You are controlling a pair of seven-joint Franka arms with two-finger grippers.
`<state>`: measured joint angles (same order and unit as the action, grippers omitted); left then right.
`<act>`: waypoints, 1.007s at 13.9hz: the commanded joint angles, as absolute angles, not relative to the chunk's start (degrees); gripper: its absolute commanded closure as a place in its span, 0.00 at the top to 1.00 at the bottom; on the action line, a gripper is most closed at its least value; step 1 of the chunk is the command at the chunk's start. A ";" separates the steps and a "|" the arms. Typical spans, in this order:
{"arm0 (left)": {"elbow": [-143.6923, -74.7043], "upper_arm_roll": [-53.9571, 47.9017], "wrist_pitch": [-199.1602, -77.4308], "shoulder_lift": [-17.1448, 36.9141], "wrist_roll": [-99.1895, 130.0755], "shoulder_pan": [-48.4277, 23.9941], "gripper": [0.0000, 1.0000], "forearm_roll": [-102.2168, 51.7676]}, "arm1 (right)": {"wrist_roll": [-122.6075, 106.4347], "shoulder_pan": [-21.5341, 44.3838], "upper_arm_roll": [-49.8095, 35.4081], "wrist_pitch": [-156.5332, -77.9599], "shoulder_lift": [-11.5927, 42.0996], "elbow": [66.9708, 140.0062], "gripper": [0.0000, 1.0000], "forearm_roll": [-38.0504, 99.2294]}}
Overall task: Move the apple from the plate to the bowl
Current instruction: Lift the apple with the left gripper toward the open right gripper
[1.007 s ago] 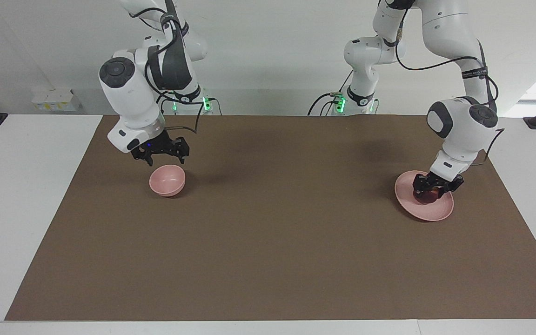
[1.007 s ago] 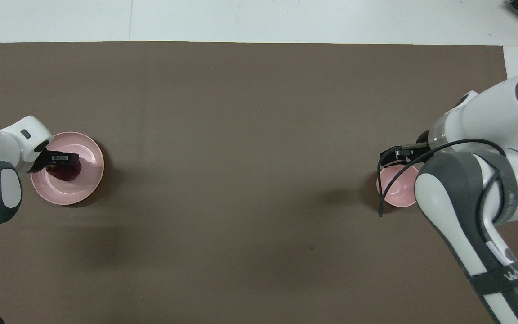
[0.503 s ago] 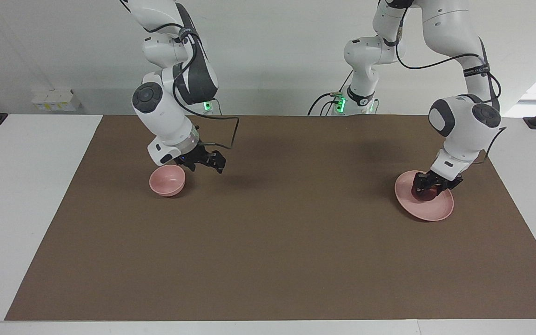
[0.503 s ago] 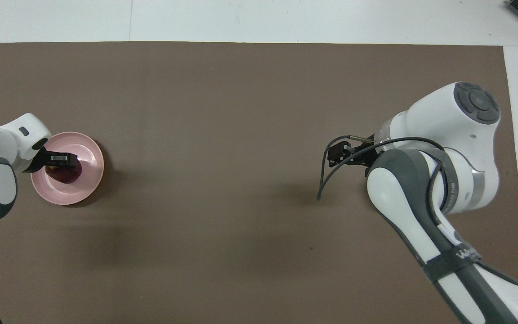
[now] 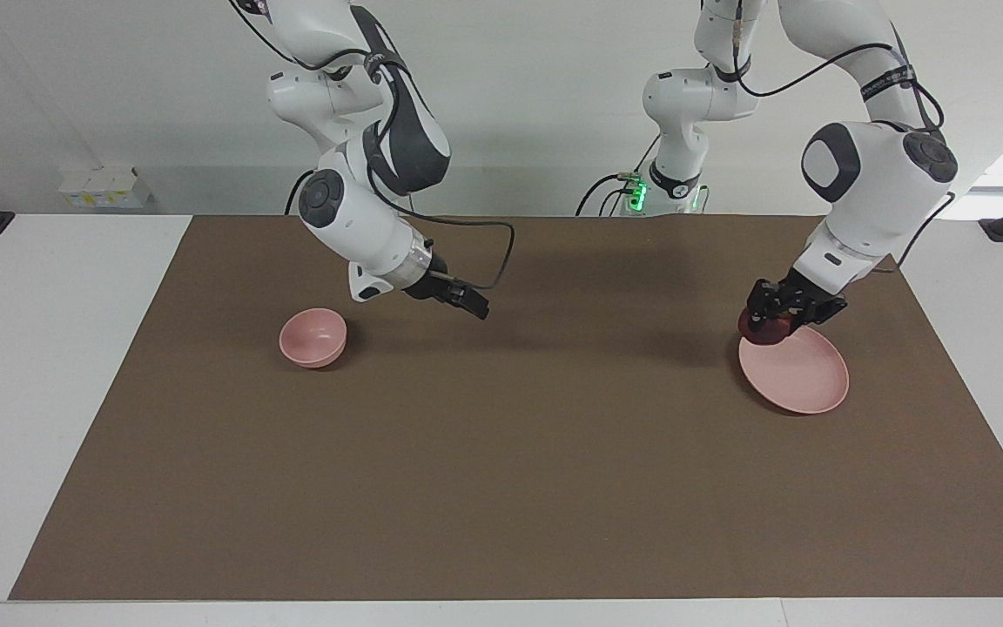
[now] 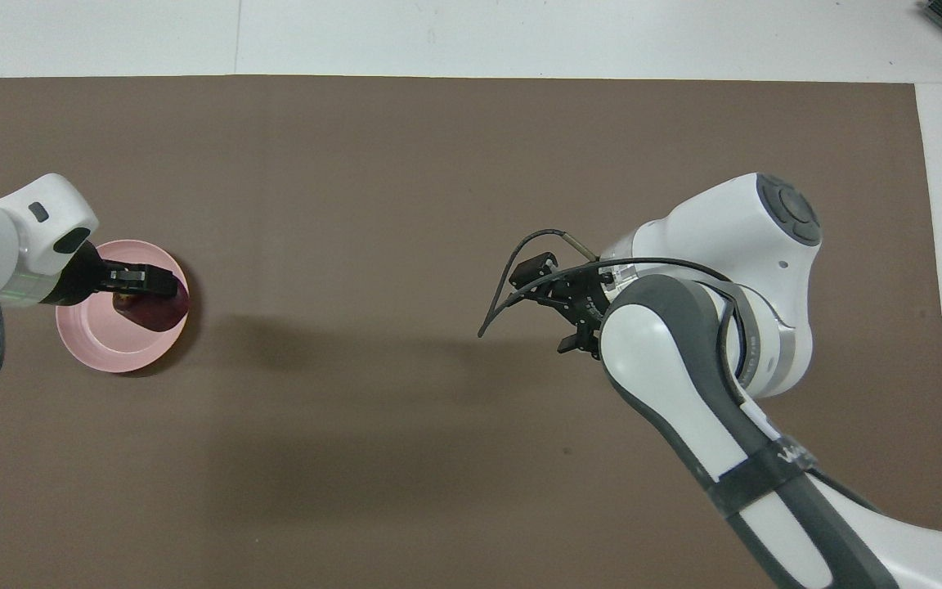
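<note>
Apple (image 5: 767,326): gripped by the left gripper (image 5: 778,315), lifted well above the plate (image 5: 802,374)
Right gripper (image 5: 475,308): over bare bench between bowl (image 5: 313,337) and plate; fingers open
Progress: pickup done; carry and drop into the bowl remain
Views: facing view shows the apple's lift; overhead view hides the bowl under the right arm

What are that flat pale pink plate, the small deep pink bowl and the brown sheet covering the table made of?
The flat pale pink plate and the small deep pink bowl look like matte plastic or melamine: even colour, soft dull sheen, no glassy glare; glazed ceramic cannot be ruled out. The brown sheet looks like paper, card or thin felt: flat, matte, with straight cut edges on the white table.
</note>
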<state>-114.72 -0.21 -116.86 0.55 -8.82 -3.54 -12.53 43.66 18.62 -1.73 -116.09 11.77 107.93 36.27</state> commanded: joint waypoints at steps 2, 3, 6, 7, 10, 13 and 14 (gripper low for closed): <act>-114.96 0.09 -116.71 -0.26 1.11 -10.61 0.00 -18.00 | 51.92 19.68 -1.67 -118.65 13.97 107.05 1.00 48.39; -114.26 -0.26 -118.46 0.08 4.36 -12.29 0.00 -19.93 | 54.03 20.91 -1.67 -119.87 14.15 106.96 1.00 50.52; -113.82 -2.02 -123.91 0.61 11.67 -14.94 0.00 -21.27 | 60.45 23.63 -1.67 -121.82 15.20 105.47 1.00 55.27; -113.47 -2.89 -124.80 0.70 13.95 -15.38 0.00 -21.27 | 62.64 24.43 -1.67 -122.69 15.81 105.03 1.00 56.24; -112.41 -4.74 -126.29 0.97 18.27 -15.56 0.00 -21.27 | 66.87 26.36 -1.67 -126.64 16.35 104.77 1.00 59.32; -112.50 -7.73 -126.38 1.14 21.35 -15.64 0.00 -22.85 | 67.94 28.56 -1.67 -129.28 16.52 104.77 1.00 59.33; -112.41 -8.52 -127.00 1.14 22.23 -15.82 0.00 -23.46 | 67.94 28.65 -1.67 -129.29 16.52 104.77 1.00 59.33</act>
<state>-113.40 -7.69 -125.79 0.64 20.20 -14.91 -21.75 67.16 28.04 -1.74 -128.30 15.78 105.76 57.80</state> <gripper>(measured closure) 0.396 0.000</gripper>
